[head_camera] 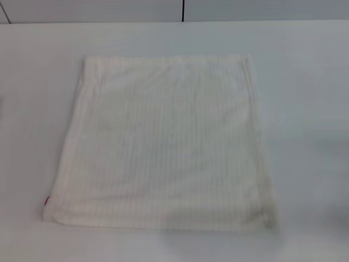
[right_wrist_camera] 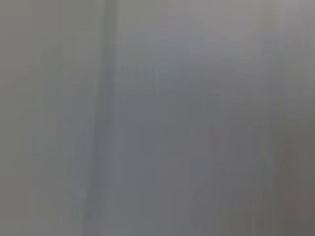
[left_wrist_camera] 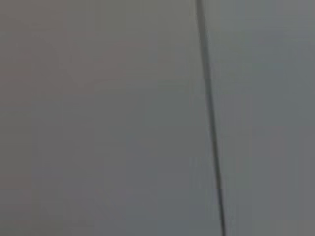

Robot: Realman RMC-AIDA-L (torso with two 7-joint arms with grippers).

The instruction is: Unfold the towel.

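Observation:
The towel lies flat and spread out on the white table in the head view. It is cream-white with fine ribbed stripes and hemmed edges, roughly square. A tiny red tag sits at its near left corner. Neither gripper shows in the head view. The left wrist view shows only a plain grey surface with a thin dark line. The right wrist view shows only a plain grey surface. The towel is not in either wrist view.
The table's far edge meets a grey wall with a dark vertical seam at the back. Bare table surface lies all around the towel.

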